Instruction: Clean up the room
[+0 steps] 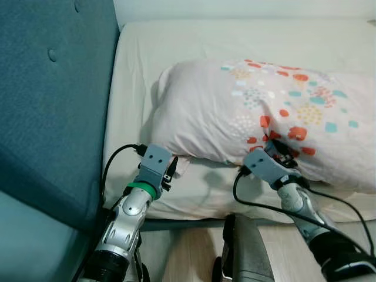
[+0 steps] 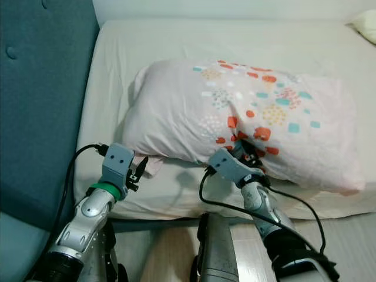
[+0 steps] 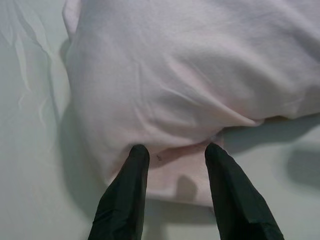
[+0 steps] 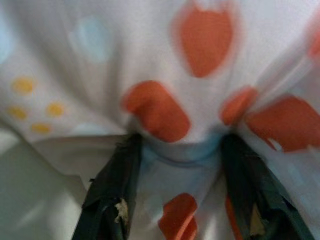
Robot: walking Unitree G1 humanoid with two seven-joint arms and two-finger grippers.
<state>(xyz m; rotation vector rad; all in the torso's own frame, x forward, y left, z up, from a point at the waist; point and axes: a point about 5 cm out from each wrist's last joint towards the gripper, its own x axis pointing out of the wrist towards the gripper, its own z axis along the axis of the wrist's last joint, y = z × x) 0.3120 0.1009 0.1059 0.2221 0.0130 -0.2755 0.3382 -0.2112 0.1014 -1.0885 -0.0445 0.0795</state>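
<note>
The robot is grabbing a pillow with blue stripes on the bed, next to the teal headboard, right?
Not stripes. The pillow is pale pink with orange, teal and yellow patches, as the left eye view shows. It does lie on the bed, beside the teal headboard.
</note>
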